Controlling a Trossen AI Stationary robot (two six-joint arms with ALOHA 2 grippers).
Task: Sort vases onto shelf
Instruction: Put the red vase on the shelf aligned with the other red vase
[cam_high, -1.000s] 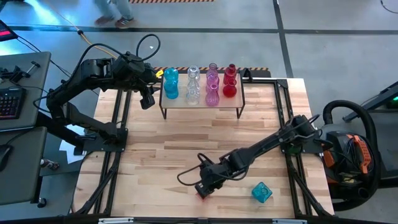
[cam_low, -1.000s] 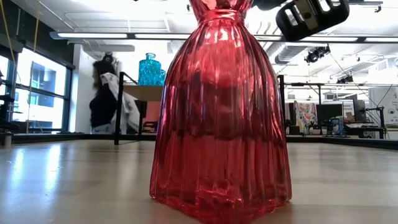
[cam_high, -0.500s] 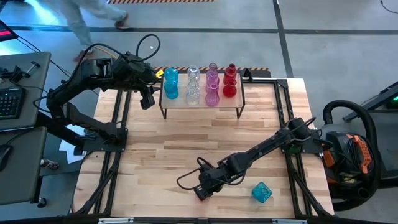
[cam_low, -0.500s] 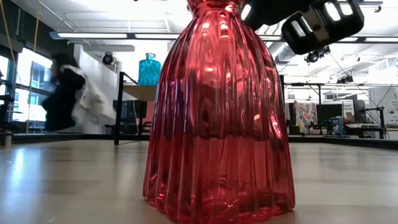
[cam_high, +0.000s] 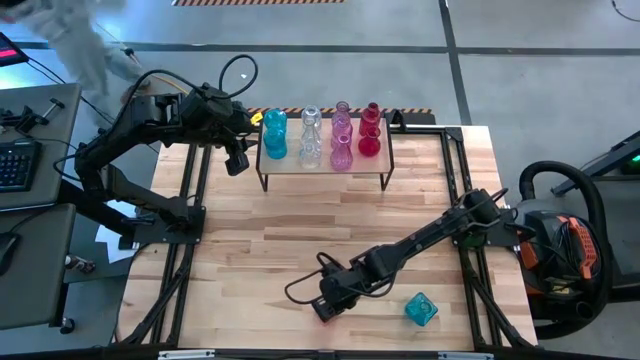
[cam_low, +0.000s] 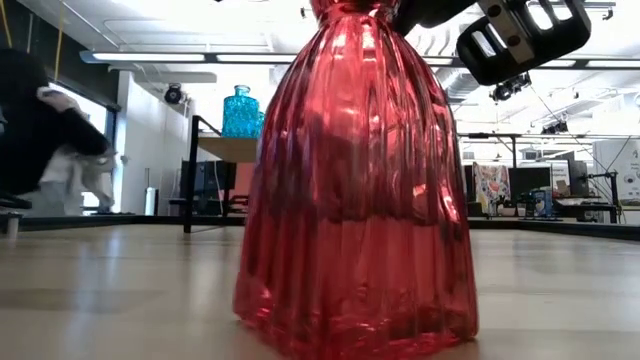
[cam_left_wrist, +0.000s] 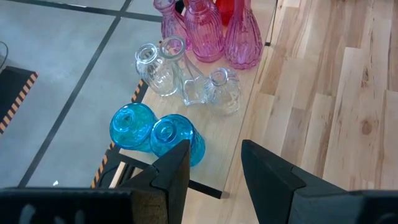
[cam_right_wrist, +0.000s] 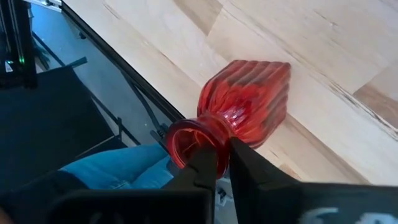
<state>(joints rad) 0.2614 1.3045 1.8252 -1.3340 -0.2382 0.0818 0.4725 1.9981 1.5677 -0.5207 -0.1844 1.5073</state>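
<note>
A red ribbed glass vase (cam_low: 355, 200) stands near the table's near edge, with its base on the wood and tipped a little. My right gripper (cam_high: 325, 303) is over it, shut on its top (cam_right_wrist: 227, 158). A teal faceted vase (cam_high: 421, 308) stands on the table to the right of it. The shelf (cam_high: 322, 170) stands at the far edge and bears teal, clear, pink and red vases (cam_left_wrist: 186, 37). My left gripper (cam_high: 237, 160) hangs open (cam_left_wrist: 214, 168) by the shelf's left end, near the two teal vases (cam_left_wrist: 155, 130), and touches nothing. My right gripper holds the red vase by its rim (cam_right_wrist: 186, 138) at the top of the narrow neck. It comes from above, pointing down. One finger (cam_right_wrist: 205, 165) lies over the mouth and the other (cam_right_wrist: 245, 162) outside the neck. The vase's base (cam_low: 350, 340) is on the table.
The table's near edge runs just in front of the red vase (cam_high: 327, 314). Bare wood lies between the shelf and my right arm (cam_high: 420, 240). A person (cam_low: 40, 130) moves in the room beyond the far left corner. A desk with a keyboard (cam_high: 15, 160) stands left of the table.
My right gripper has moved down slightly and closed on the red vase. The vase now stands closer to the near edge and tips a little. The person behind the table has walked toward the left.
</note>
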